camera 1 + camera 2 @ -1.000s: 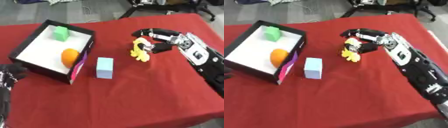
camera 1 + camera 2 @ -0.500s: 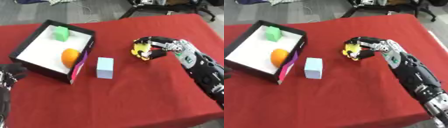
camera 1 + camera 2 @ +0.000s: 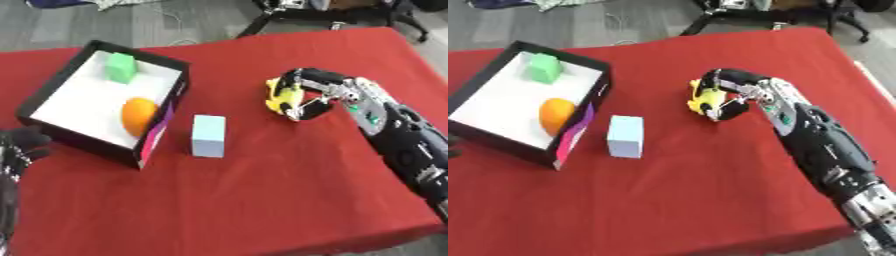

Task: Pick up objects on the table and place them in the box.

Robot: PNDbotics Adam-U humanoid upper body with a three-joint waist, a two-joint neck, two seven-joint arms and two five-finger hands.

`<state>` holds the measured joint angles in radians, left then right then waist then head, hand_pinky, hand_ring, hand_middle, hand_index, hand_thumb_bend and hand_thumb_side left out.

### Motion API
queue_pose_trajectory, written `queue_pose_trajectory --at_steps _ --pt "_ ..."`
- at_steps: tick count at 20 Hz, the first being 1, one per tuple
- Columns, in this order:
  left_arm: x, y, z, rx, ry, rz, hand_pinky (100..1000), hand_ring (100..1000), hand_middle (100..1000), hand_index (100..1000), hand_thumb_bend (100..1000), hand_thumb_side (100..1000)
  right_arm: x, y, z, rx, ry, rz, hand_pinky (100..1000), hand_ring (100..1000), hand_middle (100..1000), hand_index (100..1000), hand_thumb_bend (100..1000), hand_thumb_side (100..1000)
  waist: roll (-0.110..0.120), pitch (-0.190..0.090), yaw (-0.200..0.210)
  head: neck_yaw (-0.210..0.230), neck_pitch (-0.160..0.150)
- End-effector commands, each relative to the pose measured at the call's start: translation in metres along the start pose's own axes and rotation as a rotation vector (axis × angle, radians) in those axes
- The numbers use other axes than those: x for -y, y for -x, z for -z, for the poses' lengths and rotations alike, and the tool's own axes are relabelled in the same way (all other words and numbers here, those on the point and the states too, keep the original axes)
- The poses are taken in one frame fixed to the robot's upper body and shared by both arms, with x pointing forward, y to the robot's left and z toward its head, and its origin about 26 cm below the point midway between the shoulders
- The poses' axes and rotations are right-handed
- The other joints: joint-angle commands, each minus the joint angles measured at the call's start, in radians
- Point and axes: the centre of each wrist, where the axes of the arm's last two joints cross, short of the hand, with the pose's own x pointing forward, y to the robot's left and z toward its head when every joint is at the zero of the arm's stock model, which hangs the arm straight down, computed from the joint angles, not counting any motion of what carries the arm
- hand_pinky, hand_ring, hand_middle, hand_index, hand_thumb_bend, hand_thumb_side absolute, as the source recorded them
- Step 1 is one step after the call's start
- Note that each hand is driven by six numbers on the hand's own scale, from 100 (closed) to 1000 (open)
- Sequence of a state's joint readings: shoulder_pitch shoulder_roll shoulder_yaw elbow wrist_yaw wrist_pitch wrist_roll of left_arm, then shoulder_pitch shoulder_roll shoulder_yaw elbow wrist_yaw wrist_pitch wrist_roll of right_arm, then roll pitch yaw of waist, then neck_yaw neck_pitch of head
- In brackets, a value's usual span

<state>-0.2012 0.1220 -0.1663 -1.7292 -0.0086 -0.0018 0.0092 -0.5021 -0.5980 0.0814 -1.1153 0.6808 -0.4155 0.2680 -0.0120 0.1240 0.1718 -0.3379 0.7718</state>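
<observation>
1. At far left, low corner: left hand (image 3: 19, 150), dark, idle beside the box corner – cannot tell whether spread or curled.
2. Next, black box (image 3: 54, 129) with white floor, lying askew on the red bench (image 3: 262, 200). Inside already: green block (image 3: 121, 67) at the far end, orange fruit (image 3: 138, 116) against the near right wall.
3. Just right of the box, apart from its wall: pale blue block (image 3: 208, 135), standing upright on the bench, not yet taken.
4. Further right: yellow toy (image 3: 702, 99), with right hand (image 3: 741, 96) curled round it from the right side – clamped on the toy, close to the bench or touching it; contact hard to judge.
5. Key relation, as a judgement: box lies to the left and a little nearer from the toy, with the blue block between them. Better to lift first, then carry leftward over the block.
</observation>
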Motion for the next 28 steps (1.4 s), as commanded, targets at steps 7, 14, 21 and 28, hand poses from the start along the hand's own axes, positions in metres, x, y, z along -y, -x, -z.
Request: queue_pose_trajectory --at_steps 7,14,21,28 --pt "-0.003 -0.008 0.003 0.03 -0.005 0.009 741 732 588 727 100 932 0.037 -0.01 0.011 0.042 0.316 0.051 746 420 157 359 100 240 0.011 -0.027 -0.002 -0.009 -0.002" --pt "-0.003 -0.008 0.003 0.032 -0.004 0.007 742 732 589 727 100 932 0.058 -0.02 0.014 0.093 0.368 0.08 770 469 220 431 100 229 0.009 -0.03 0.0 -0.012 -0.002" --pt "-0.003 -0.007 0.003 0.029 -0.003 0.008 742 734 590 727 100 933 0.042 -0.005 0.007 -0.008 0.001 -0.024 1000 995 959 982 100 723 0.009 -0.029 -0.002 -0.013 -0.002" --pt "-0.003 -0.007 0.003 0.028 -0.001 0.013 743 735 591 727 100 934 0.023 0.019 -0.003 -0.196 -0.138 -0.09 1000 1000 985 999 100 854 0.011 -0.027 -0.005 -0.016 -0.002"
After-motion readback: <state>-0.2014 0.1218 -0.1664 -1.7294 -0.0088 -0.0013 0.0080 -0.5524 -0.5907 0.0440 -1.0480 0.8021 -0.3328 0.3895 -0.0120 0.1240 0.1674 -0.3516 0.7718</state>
